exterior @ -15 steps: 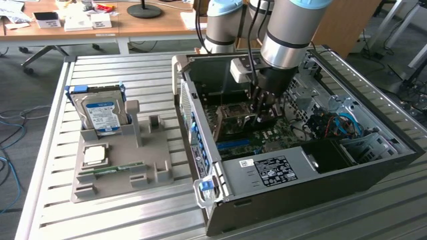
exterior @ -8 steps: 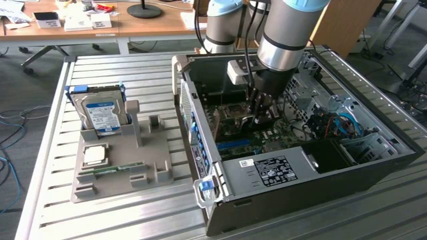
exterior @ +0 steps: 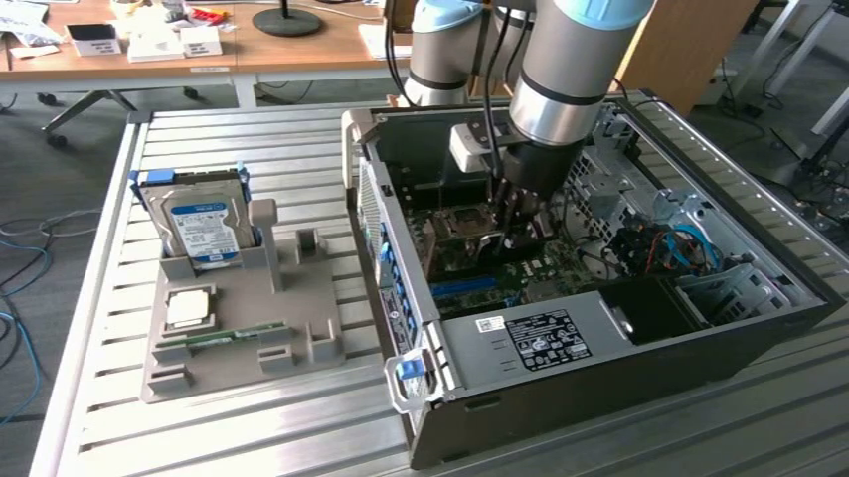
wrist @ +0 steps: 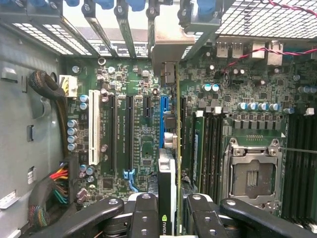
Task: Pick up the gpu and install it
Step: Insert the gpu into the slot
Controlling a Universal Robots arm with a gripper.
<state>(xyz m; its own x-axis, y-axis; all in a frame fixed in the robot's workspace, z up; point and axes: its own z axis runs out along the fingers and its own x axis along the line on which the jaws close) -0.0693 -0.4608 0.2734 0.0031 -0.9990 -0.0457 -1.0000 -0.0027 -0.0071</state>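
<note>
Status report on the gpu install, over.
Inside case, gripper jaws shut on gpu. Card edge-on over motherboard, alongside blue slot. No obstruction seen at slot.

Green motherboard with one white slot and one blue slot; gpu, green board, apparently dark face bearing a green logo; black gripper; hard drive, blue-and-white label; grey holder; dark grey case.

End effector low inside open computer case, over motherboard; hard drive upright in grey tray.
</note>
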